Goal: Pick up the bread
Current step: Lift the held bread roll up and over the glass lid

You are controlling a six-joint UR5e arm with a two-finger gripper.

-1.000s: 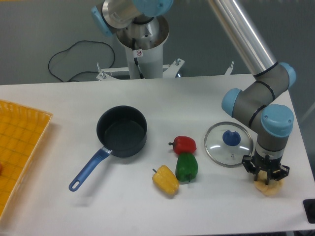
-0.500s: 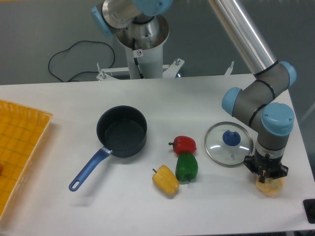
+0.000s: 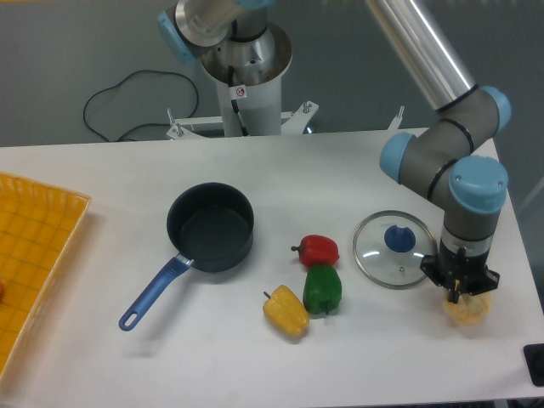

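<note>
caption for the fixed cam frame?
Gripper closed around the bread beside the glass lid.

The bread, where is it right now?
The bread sits near the table's front right corner, directly under the gripper, just right of the glass lid.

The black two-finger tool [image 3: 463, 287] is covering the top of the small pale knobbly bun [image 3: 468, 311], hiding its fingertips' grip.
</note>
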